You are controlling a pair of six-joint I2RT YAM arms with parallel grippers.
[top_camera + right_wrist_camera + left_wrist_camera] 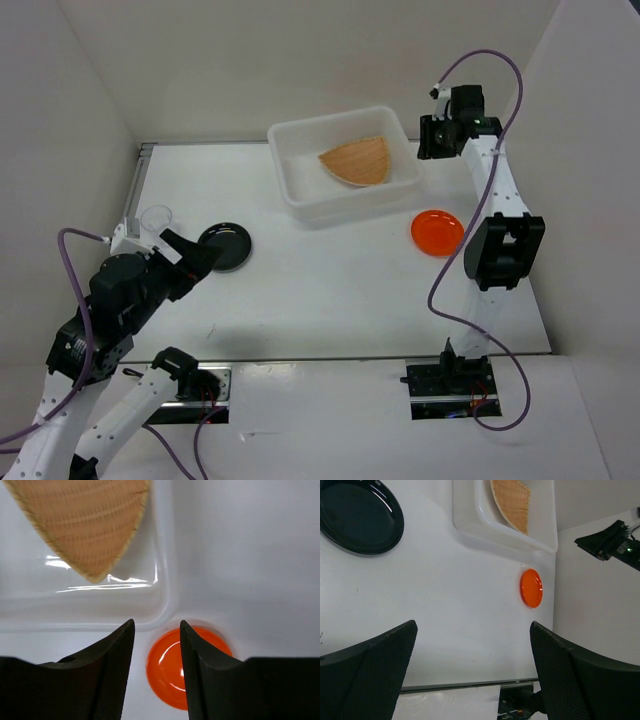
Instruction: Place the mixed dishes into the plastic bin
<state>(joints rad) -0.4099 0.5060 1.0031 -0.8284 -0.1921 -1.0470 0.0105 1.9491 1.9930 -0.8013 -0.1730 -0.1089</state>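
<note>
The plastic bin (300, 195) stands at the back of the table with the tan woven tray (358, 160) lying inside it. To its right, on the table, lies the orange plate (437, 231). The black plate (228, 247) and a clear cup (157, 217) sit at the left. My left gripper (200, 252) hovers beside the black plate, wide open and empty (472, 626). High over the bin's right end, my right gripper (428, 140) is open with nothing between its fingers (157, 625). Its view looks down on the bin corner (167, 595), the woven tray (82, 525) and the orange plate (167, 672).
White walls enclose the table on the left, back and right. In the left wrist view the black plate (360, 517), the bin (505, 535), the orange plate (531, 587) and the right arm (610, 540) show. The arm bases sit at the near edge.
</note>
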